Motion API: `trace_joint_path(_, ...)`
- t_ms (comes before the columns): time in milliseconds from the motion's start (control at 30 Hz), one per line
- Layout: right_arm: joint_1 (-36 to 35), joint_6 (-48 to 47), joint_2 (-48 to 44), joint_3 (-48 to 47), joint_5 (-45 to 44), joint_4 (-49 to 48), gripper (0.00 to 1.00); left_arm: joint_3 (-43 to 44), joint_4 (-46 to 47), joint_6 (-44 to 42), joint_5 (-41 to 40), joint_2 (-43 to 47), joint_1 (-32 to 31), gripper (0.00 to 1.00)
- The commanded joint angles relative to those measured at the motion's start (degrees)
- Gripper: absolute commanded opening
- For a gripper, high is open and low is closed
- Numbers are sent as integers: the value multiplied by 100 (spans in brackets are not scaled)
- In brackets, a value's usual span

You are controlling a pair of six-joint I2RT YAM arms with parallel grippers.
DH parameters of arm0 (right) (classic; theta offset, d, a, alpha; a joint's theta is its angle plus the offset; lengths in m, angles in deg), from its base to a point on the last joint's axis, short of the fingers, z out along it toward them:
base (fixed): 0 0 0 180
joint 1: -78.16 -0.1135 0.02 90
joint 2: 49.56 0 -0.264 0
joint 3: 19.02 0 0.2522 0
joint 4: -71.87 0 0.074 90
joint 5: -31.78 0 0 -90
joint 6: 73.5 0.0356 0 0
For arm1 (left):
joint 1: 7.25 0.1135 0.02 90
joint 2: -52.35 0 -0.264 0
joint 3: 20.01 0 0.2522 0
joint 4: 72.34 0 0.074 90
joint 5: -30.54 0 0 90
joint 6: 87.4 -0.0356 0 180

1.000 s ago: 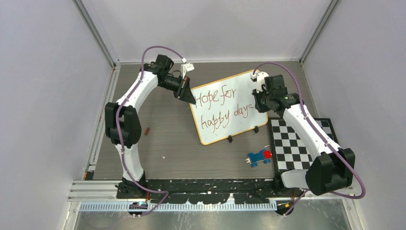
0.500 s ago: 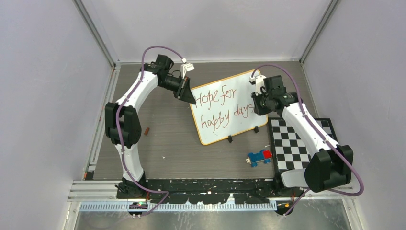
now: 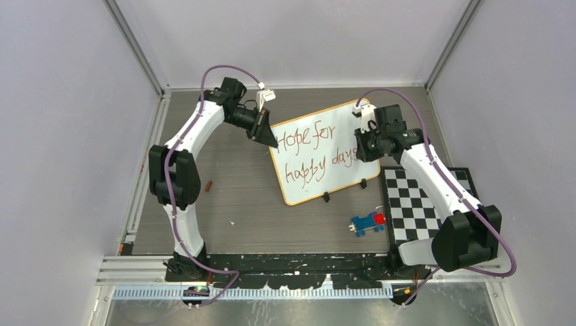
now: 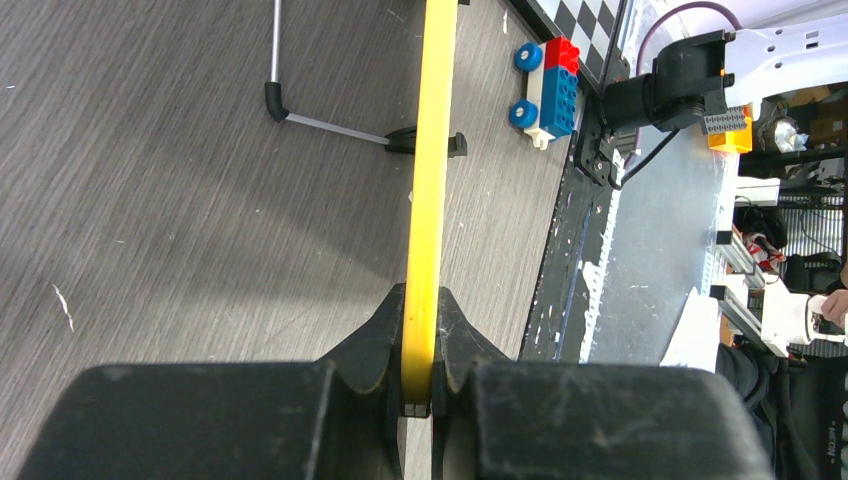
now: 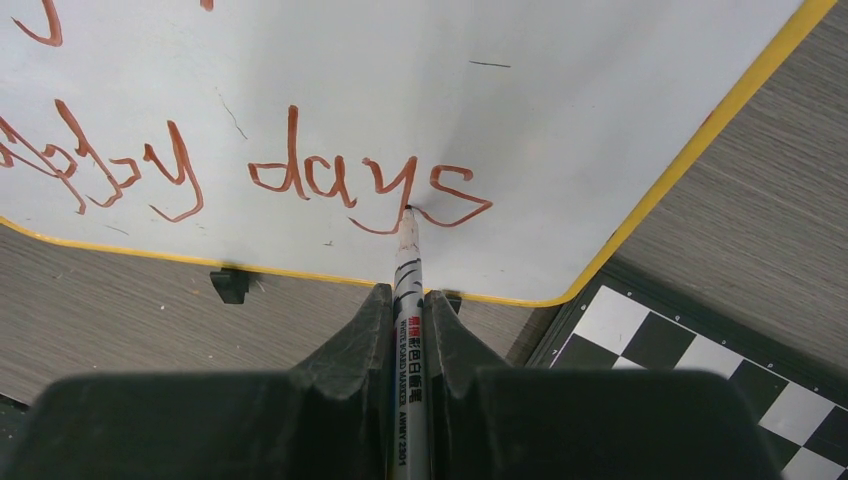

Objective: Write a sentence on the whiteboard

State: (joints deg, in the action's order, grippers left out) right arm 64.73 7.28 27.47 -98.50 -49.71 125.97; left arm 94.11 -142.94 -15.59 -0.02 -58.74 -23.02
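Left gripper [image 4: 420,392] is clenched on the yellow rim of the whiteboard [image 3: 337,182], which sits mid-table between the arms, just left of the checkered mat [image 3: 435,204]. Right gripper [image 5: 408,318] squeezes a marker [image 5: 407,262], its tip touching the board at the final "s" of the sentence [image 3: 309,136], "Hope for happy days". A toy car [image 3: 367,222] sits near the board's near edge

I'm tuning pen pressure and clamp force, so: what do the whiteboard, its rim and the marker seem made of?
The whiteboard: smooth, faintly glossy white face, likely a coated sheet; no texture shows, only soft shading. The rim: yellow strip, probably plastic; even colour, no grain. The marker: pale barrel with printed text, plastic by its look.
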Motion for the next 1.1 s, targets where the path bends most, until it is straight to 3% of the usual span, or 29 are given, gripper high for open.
trace_joint_path(0, 16, 29, -118, -248, 113, -77, 0, -51, 138, -225, -512, 166, 4, 0)
trace_joint_path(233, 116, -309, -458, -133, 1, 288, 0, -43, 138, -211, -495, 193, 4, 0)
trace_joint_path(467, 144, -448, -480, 93, -751, 55, 0, -42, 153, -194, -485, 178, 4, 0)
trace_joint_path(1067, 139, -406, -102, 172, -772, -302, 0, -78, 173, -202, -499, 168, 4, 0)
